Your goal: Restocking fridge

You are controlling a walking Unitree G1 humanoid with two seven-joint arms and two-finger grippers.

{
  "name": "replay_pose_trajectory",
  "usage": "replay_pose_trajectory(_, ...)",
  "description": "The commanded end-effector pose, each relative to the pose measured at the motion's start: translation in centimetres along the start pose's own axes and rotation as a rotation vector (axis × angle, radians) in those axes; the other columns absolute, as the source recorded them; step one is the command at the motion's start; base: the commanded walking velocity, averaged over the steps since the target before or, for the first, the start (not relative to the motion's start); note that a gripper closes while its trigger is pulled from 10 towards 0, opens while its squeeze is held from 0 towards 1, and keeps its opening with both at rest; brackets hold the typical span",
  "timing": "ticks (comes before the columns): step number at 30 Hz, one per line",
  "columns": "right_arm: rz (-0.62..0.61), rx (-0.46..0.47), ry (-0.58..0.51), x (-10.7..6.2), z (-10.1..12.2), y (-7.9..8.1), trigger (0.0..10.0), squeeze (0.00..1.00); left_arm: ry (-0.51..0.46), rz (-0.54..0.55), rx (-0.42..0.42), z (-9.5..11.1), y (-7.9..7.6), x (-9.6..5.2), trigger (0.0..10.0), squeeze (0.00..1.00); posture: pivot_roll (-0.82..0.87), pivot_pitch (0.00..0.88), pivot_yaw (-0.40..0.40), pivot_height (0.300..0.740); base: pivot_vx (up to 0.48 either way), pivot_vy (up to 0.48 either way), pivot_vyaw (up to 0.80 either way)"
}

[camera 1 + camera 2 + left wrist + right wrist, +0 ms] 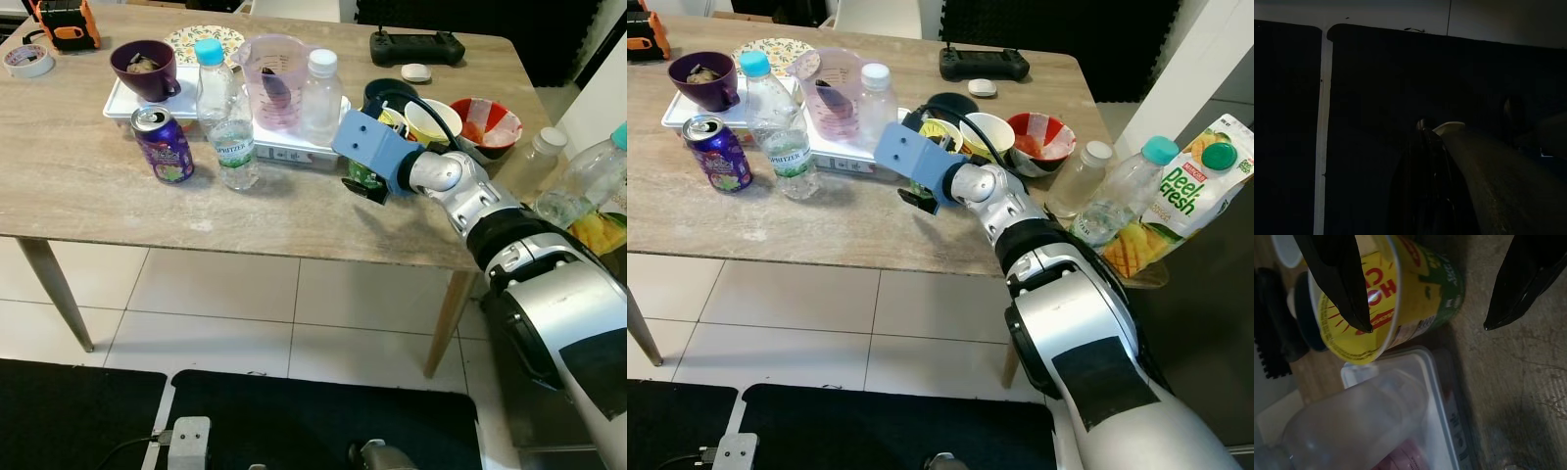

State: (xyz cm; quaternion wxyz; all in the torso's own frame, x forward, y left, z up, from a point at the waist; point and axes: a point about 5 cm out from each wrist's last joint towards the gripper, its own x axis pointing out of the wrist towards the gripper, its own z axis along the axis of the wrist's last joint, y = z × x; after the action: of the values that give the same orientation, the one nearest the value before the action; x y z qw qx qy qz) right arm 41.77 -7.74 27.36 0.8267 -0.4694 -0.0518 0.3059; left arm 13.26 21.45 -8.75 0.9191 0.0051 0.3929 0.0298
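**Reaching for the yellow cup**

Here we see our right end effector (1427,328) spread wide over the tabletop (88,186), one finger over the yellow cup's lid and one outside it, not yet gripping. The cup stands just beside a white tray (284,145) of bottles. We judge the pick is starting; next, the fingers must close on the cup. Our left arm hangs idle.

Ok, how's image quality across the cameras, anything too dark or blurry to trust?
Both eye views are evenly lit and sharp: the Spritzer bottle label reads clearly. Left wrist view is nearly black, only a pale floor strip showing. Right wrist view is dim; the right pincer is shadowed, the yellow cup legible, the nearest clear bottle blurred.
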Motion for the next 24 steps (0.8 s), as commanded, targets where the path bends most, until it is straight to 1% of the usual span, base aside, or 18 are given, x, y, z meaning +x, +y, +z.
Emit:
replay_pose_trajectory(1,0.0,-0.08,0.028,-0.3,0.1,-0.8,9.7,0.0,0.343,-0.004,0.021,-8.3,-0.1,-4.1,10.0,0.0,0.0,0.278,-0.134,0.74,0.0,0.0,0.0)
replay_pose_trajectory(2,0.0,-0.11,0.044,-0.4,0.1,-1.1,8.3,0.0,0.345,-0.005,0.019,-8.3,-0.2,-4.1,10.0,0.0,0.0,0.277,-0.134,0.74,0.0,0.0,0.0)
replay_pose_trajectory(4,0.001,-0.127,0.056,-0.4,0.1,-1.3,8.2,0.0,0.347,-0.006,0.018,-8.4,-0.3,-4.1,10.0,0.0,0.0,0.273,-0.136,0.74,0.0,0.0,0.0)
replay_pose_trajectory(5,0.0,-0.134,0.067,-0.5,0.1,-1.5,9.6,0.0,0.349,-0.007,0.018,-8.4,-0.4,-4.1,10.0,0.0,0.0,0.268,-0.136,0.74,0.0,0.0,0.0)
replay_pose_trajectory(6,0.007,-0.144,0.08,-0.6,0.1,-1.8,10.0,0.0,0.351,-0.007,0.017,-8.4,-0.4,-4.1,10.0,0.0,0.0,0.264,-0.138,0.74,0.0,0.0,0.0)
replay_pose_trajectory(8,0.027,-0.161,0.107,-0.8,0.1,-2.1,10.0,0.0,0.353,-0.005,0.016,-8.4,-0.4,-4.1,10.0,0.0,-0.01,0.259,-0.14,0.74,0.0,0.0,0.0)
replay_pose_trajectory(12,0.051,-0.175,0.135,-0.9,-0.2,-2.2,10.0,0.0,0.352,-0.004,0.015,-8.3,-0.4,-4.0,10.0,0.0,-0.01,0.255,-0.142,0.74,0.0,0.0,0.0)
replay_pose_trajectory(13,0.076,-0.179,0.153,-1.0,-0.5,-2.1,10.0,0.0,0.351,-0.003,0.014,-8.3,-0.4,-4.0,10.0,0.0,-0.01,0.253,-0.143,0.74,0.0,0.0,0.0)
replay_pose_trajectory(16,0.093,-0.181,0.165,-1.1,-0.7,-2.0,10.0,0.0,0.35,-0.002,0.013,-8.2,-0.4,-4.0,10.0,0.0,-0.01,0.253,-0.143,0.74,0.0,0.0,0.0)
replay_pose_trajectory(18,0.168,-0.192,0.202,-1.2,-1.5,-1.4,10.0,0.0,0.348,-0.002,0.011,-8.2,-0.5,-3.9,10.0,0.0,-0.01,0.25,-0.145,0.74,0.0,0.0,0.0)
replay_pose_trajectory(19,0.168,-0.192,0.202,-1.2,-1.5,-1.4,10.0,0.0,0.348,-0.002,0.011,-8.2,-0.5,-3.9,10.0,0.0,-0.01,0.25,-0.145,0.74,0.0,0.0,0.0)
replay_pose_trajectory(20,0.196,-0.2,0.217,-1.3,-1.7,-1.2,10.0,0.0,0.347,-0.003,0.01,-8.1,-0.5,-3.9,10.0,0.0,-0.01,0.248,-0.145,0.74,0.0,0.0,0.0)
replay_pose_trajectory(21,0.206,-0.208,0.221,-1.3,-1.8,-1.1,4.0,0.0,0.347,-0.004,0.01,-8.1,-0.6,-3.8,10.0,0.0,-0.01,0.246,-0.145,0.74,0.0,0.0,0.0)
replay_pose_trajectory(22,0.205,-0.213,0.219,-1.3,-1.8,-1.2,0.0,0.0,0.347,-0.004,0.01,-8.1,-0.6,-3.8,10.0,0.0,-0.01,0.246,-0.145,0.74,0.0,0.0,0.0)
replay_pose_trajectory(24,0.195,-0.215,0.214,-1.4,-1.7,-1.3,0.0,0.0,0.347,-0.004,0.01,-8.0,-0.6,-3.8,10.0,0.0,-0.01,0.245,-0.144,0.74,0.0,0.0,0.0)
